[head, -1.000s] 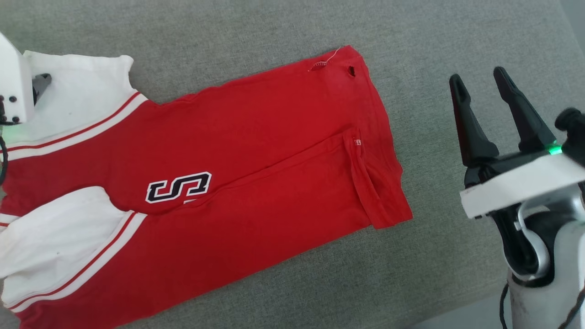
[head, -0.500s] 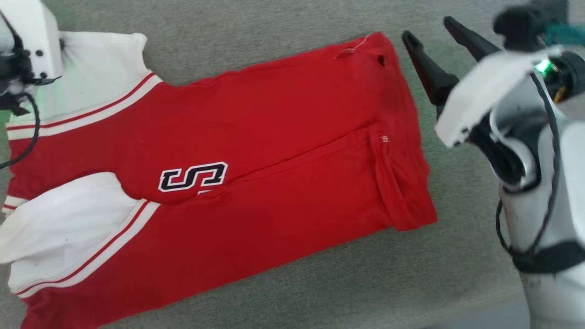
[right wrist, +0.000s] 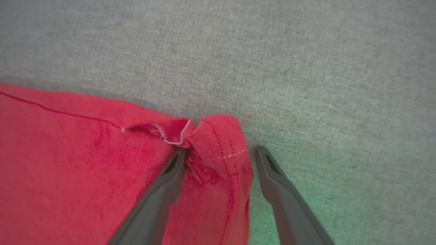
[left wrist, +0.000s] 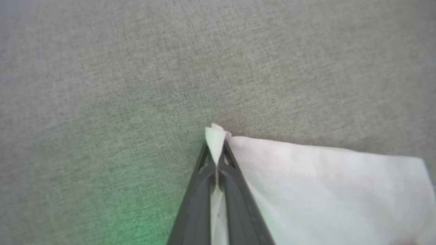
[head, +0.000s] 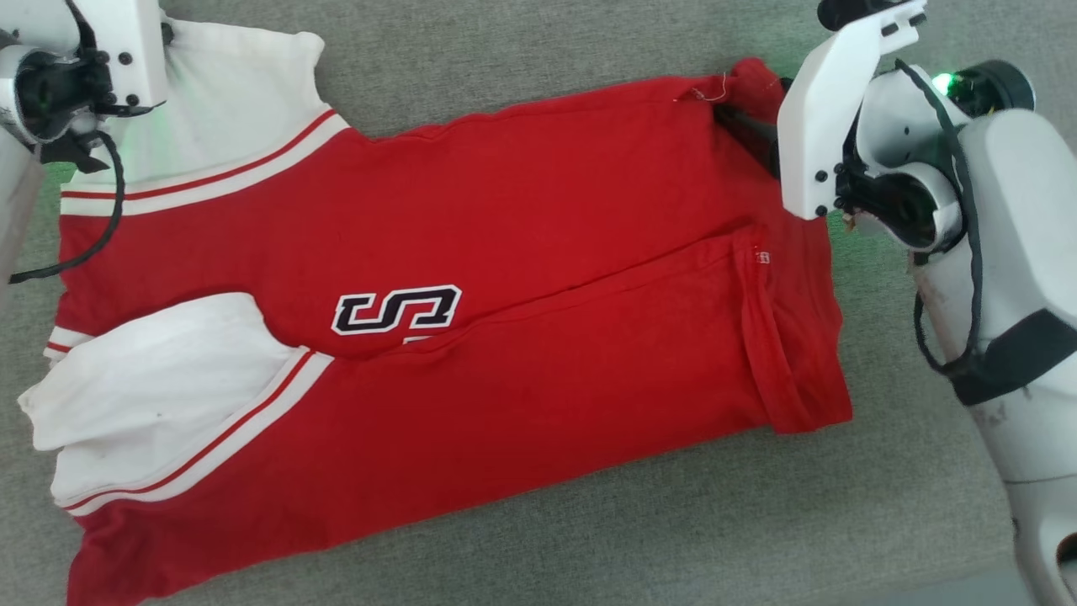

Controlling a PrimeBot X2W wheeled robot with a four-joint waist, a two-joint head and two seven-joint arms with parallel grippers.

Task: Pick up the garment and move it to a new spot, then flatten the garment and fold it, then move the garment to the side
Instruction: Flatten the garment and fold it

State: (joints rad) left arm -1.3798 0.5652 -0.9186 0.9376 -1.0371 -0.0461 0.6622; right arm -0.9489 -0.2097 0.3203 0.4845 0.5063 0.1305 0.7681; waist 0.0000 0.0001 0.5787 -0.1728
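Left pincer [left wrist: 216,149]: closed, pinching the white sleeve corner [left wrist: 214,136] of the garment [head: 505,252]. Right pincer [right wrist: 221,152]: spread wide, straddling the red hem corner [right wrist: 218,136], nothing gripped. The garment lay flat on grey upholstery [head: 589,522], seemingly folded lengthwise already; cross-fold and move aside outstanding. A second earlier the left one stood open and the right one hung well clear of the hem.

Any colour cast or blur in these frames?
Head view: sharp, evenly lit; a green lamp glows at upper right. Left wrist view: green cast on the grey surface, soft focus. Right wrist view: green tint lower right, garment soft.
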